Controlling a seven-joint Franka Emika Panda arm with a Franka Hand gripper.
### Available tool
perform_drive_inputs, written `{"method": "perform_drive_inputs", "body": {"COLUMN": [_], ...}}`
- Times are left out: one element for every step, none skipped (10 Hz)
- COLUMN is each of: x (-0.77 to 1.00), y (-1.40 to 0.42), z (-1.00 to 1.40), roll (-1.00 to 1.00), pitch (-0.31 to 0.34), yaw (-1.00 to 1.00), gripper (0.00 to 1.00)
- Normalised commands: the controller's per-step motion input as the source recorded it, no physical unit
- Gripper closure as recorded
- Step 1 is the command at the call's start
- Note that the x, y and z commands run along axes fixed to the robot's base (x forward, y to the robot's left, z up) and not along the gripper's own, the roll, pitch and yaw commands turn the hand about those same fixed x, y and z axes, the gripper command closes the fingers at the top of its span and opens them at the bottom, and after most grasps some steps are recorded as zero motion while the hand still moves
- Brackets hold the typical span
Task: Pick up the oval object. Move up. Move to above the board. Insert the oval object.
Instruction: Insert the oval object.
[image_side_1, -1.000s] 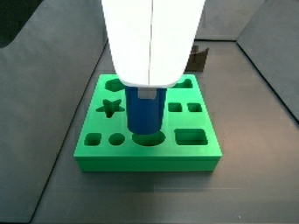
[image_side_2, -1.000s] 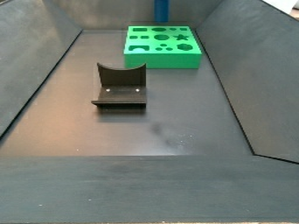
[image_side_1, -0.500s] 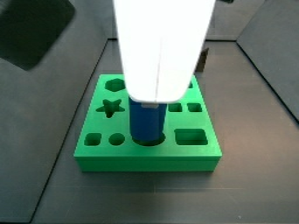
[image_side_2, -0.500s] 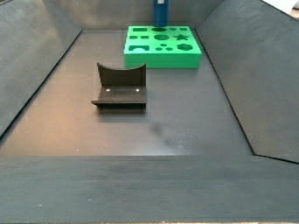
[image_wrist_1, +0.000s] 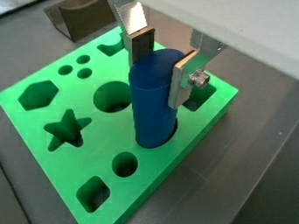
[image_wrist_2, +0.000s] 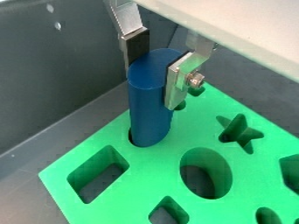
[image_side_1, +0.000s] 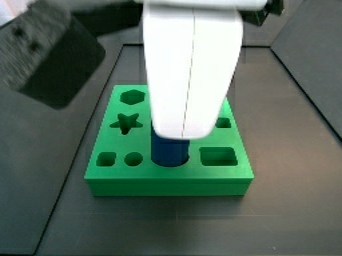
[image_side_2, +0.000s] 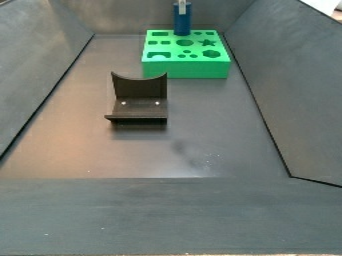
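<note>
A dark grey matte floor (image_side_2: 174, 150) lies between sloping grey walls (image_side_2: 287, 90), with the dark fixture (image_side_2: 136, 100) standing on it.

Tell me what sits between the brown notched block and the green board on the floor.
Nothing: in a side view, bare dark floor separates the fixture from the board. The end effector is over the board, shut on the oval object.

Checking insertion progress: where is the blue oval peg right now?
In both wrist views the oval object stands upright, its lower end in a hole of the board, between the gripper fingers.
</note>
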Motion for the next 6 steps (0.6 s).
{"method": "perform_drive_inputs", "body": {"x": [0.07,0.05,0.05,0.00,0.00,0.00], "y": [-0.02,-0.02,-0.03,-0.02,0.00,0.00], "z": [-0.34,-0.37,-0.42,-0.47,-0.39,0.00], "roll": [0.01,0.01,0.03,0.05,0.00,0.00], "pitch": [0.000,0.000,0.000,-0.009,-0.043,0.000], "yaw": [0.00,0.00,0.00,0.00,0.00,0.00], "gripper": [1.00,1.00,1.00,1.00,1.00,1.00]}}
